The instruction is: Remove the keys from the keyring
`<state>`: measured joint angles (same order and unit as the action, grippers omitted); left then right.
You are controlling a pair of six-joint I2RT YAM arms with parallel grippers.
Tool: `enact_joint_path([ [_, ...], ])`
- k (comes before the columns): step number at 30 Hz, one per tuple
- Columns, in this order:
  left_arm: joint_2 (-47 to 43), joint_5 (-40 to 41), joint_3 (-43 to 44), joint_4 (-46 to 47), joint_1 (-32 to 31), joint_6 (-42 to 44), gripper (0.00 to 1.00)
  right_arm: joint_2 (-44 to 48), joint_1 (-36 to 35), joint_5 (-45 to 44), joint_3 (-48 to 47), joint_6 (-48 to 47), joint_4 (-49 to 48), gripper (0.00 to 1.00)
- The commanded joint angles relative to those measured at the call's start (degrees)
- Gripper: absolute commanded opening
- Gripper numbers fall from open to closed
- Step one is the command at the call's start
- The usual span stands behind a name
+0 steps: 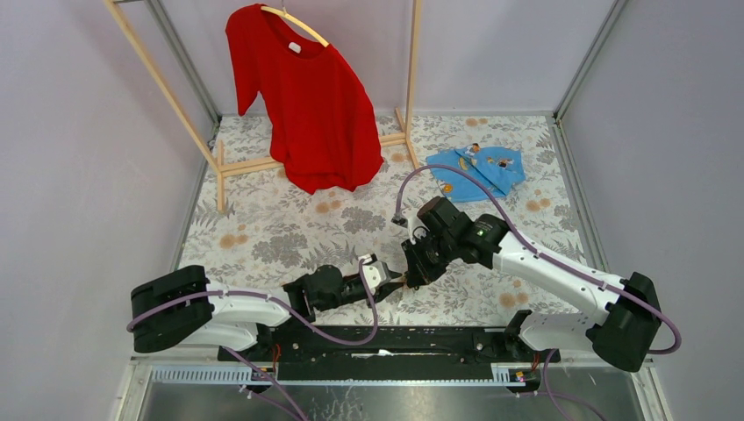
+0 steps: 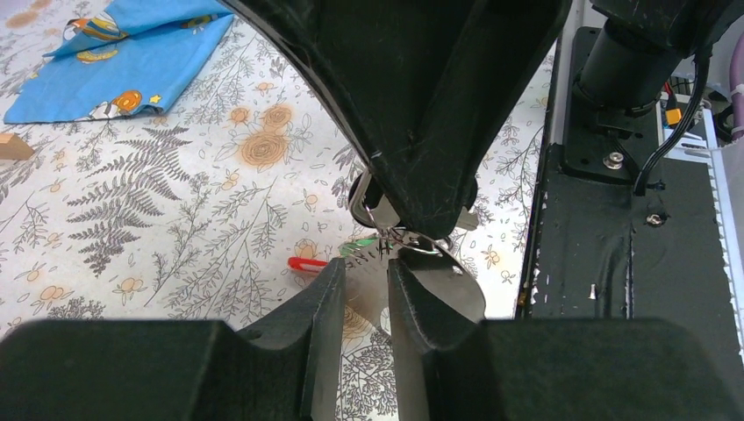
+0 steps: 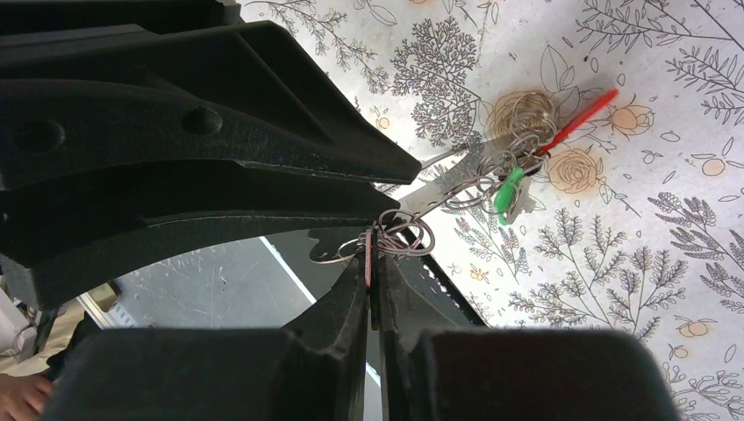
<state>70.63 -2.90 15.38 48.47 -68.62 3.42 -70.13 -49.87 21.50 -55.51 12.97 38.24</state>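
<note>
In the left wrist view my left gripper (image 2: 367, 274) is slightly open and closing on the keyring (image 2: 373, 285), a flat grey-tan band with stamped letters that widens into an oval on the right. The green key (image 2: 360, 246) and red key (image 2: 307, 263) hang beside it above the table. My right gripper (image 3: 372, 263) is shut on a thin pinkish-dark flat piece, seen edge-on, at a cluster of wire rings (image 3: 405, 237). The green key (image 3: 508, 190) and red key (image 3: 579, 117) dangle beyond it. The black key is not visible. In the top view the left gripper (image 1: 392, 282) and right gripper (image 1: 411, 273) meet tip to tip.
A red shirt (image 1: 311, 96) hangs on a wooden rack (image 1: 167, 88) at the back left. A blue cloth (image 1: 478, 168) lies at the back right and also shows in the left wrist view (image 2: 123, 53). The black base rail (image 1: 386, 342) runs along the near edge.
</note>
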Motion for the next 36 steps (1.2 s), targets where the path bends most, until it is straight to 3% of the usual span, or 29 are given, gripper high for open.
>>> enact_joint_path([
  [1, -0.82, -0.06, 0.80, 5.47, -0.89, 1.38, 0.28, 1.48, -0.76, -0.64, 0.27, 0.67, -1.28, 0.00],
  [12, 0.06, -2.57, 1.39, 5.72, -1.21, 1.77, 0.27, 1.57, -0.85, -0.76, 0.79, 0.95, -1.24, 0.00],
  [19, 1.81, -2.83, 2.04, 6.88, -1.81, 1.60, 0.20, 2.09, -0.93, -2.05, 1.22, 1.46, 0.14, 0.00],
  [30, 5.75, -0.01, 4.49, 7.91, -4.29, 1.19, 0.02, 2.82, -1.11, -6.58, 1.43, 2.21, 5.36, 0.00],
  [36, 6.20, 2.71, 5.13, 4.90, -5.49, -0.12, 0.00, 1.67, -1.19, -10.31, 1.01, 2.77, 7.96, 0.00],
])
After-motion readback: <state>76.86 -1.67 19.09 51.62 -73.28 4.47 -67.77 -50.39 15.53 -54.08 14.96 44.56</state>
